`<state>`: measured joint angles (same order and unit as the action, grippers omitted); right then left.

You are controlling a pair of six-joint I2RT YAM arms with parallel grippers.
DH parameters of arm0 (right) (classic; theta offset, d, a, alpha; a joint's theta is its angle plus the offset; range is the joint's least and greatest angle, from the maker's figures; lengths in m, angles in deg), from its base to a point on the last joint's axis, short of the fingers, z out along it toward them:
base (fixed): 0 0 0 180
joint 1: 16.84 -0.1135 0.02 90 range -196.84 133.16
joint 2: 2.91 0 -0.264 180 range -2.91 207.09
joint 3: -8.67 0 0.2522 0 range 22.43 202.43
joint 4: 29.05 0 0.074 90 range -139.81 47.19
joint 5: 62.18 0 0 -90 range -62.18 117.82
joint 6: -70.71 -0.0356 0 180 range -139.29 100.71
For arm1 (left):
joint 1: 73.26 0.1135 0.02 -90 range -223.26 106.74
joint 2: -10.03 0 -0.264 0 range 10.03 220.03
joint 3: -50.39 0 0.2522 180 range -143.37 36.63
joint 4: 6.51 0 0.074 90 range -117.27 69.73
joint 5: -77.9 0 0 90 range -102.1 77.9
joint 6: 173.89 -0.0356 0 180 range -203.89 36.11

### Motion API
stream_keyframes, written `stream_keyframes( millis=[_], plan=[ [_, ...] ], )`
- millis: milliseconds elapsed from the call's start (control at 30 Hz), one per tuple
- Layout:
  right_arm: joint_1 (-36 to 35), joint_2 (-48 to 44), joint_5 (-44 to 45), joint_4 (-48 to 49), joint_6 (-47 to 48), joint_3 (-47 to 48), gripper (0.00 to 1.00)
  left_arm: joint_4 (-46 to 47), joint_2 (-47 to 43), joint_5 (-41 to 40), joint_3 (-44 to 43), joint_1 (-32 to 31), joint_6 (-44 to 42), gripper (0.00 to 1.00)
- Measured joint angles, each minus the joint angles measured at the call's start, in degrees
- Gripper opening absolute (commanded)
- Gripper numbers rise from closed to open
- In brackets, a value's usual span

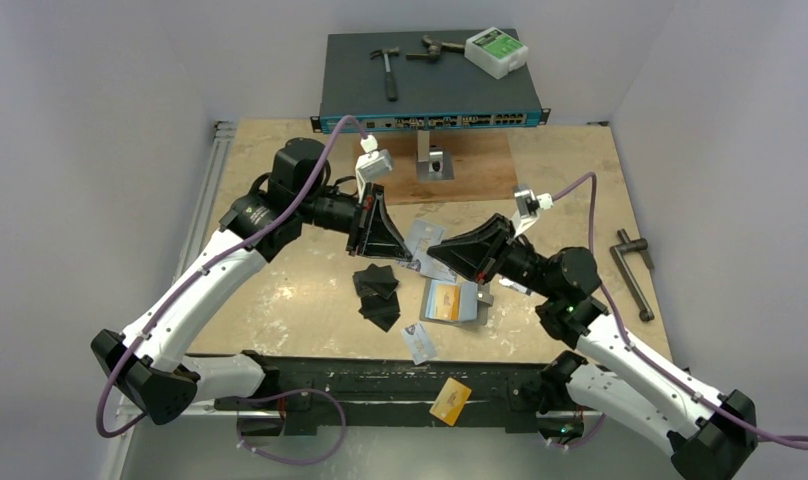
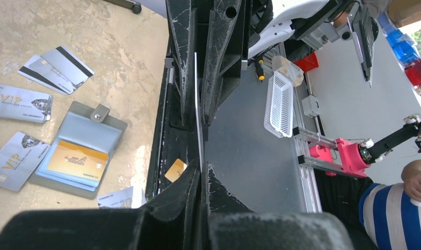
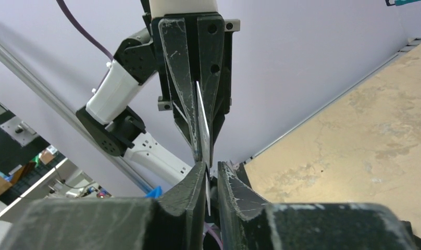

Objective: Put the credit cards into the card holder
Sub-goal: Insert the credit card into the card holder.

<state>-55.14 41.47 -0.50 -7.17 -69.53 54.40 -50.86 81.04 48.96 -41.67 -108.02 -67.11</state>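
My left gripper (image 1: 404, 254) (image 2: 203, 167) is shut on a silver-grey credit card (image 2: 198, 104) and holds it flat above the table. My right gripper (image 1: 436, 247) (image 3: 212, 169) faces it tip to tip. Its jaws stand narrowly open around the card's (image 3: 202, 122) other end. The grey card holder (image 1: 450, 301) (image 2: 78, 151) lies open below, bluish inside, with an orange card in it. More silver cards (image 2: 18, 101) and striped cards (image 2: 57, 67) lie around it. One silver card (image 1: 418, 341) lies near the front edge. An orange card (image 1: 450, 400) rests on the black rail.
Loose black cards lie left of the holder. A network switch (image 1: 430, 95) at the back carries a hammer (image 1: 390, 72) and a white box (image 1: 495, 50). A metal bracket (image 1: 435, 160) stands in front of it. A dark crank tool (image 1: 635, 272) lies at the right.
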Motion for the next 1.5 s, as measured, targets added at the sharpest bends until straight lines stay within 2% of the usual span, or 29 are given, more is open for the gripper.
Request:
stream_keyframes(
  millis=[67,333,400,467,500,567,600,767,967,1133,1233,1500],
  plan=[
    [0.0,0.7,0.1,1.0,-0.4,0.1,0.05,0.1,0.0,-0.2,0.2,0.1,0.2,0.0],
    [0.0,4.3,0.1,6.0,-2.8,0.2,0.05,0.2,0.0,-1.4,0.4,0.3,0.2,0.0],
    [0.0,5.2,0.0,7.5,-3.5,0.2,0.0,0.3,0.0,-1.5,0.4,0.3,0.3,0.0],
    [0.0,5.6,0.0,8.5,-4.0,0.2,0.0,0.6,0.2,-1.7,0.4,0.3,0.5,0.0],
    [0.0,5.7,0.0,8.7,-4.2,0.2,0.0,0.7,0.3,-1.8,0.4,0.3,0.6,0.05],
    [0.0,5.4,0.2,8.1,-4.1,0.2,0.0,0.7,0.5,-2.1,0.4,0.3,0.6,0.48],
    [0.0,5.3,0.4,7.5,-3.8,0.2,0.0,0.7,0.6,-2.5,0.4,0.3,0.2,0.61],
    [0.0,4.2,2.4,-7.3,1.1,4.5,0.0,-6.5,2.6,-7.1,-1.4,0.3,-4.6,0.78],
    [0.2,9.0,9.9,-29.1,8.0,8.8,0.0,-19.3,8.8,-16.7,-6.4,1.9,-19.7,0.78],
    [0.5,13.7,17.1,-45.5,10.0,7.3,0.0,-23.2,16.7,-23.3,-5.5,2.5,-27.1,0.76],
    [0.5,12.8,21.6,-52.9,10.2,6.4,0.0,-22.1,21.5,-24.0,-3.2,2.6,-26.5,0.76],
    [0.9,7.9,31.5,-63.5,9.0,5.6,0.0,-10.1,26.1,-22.7,5.8,0.4,-12.5,0.72]
  ],
)
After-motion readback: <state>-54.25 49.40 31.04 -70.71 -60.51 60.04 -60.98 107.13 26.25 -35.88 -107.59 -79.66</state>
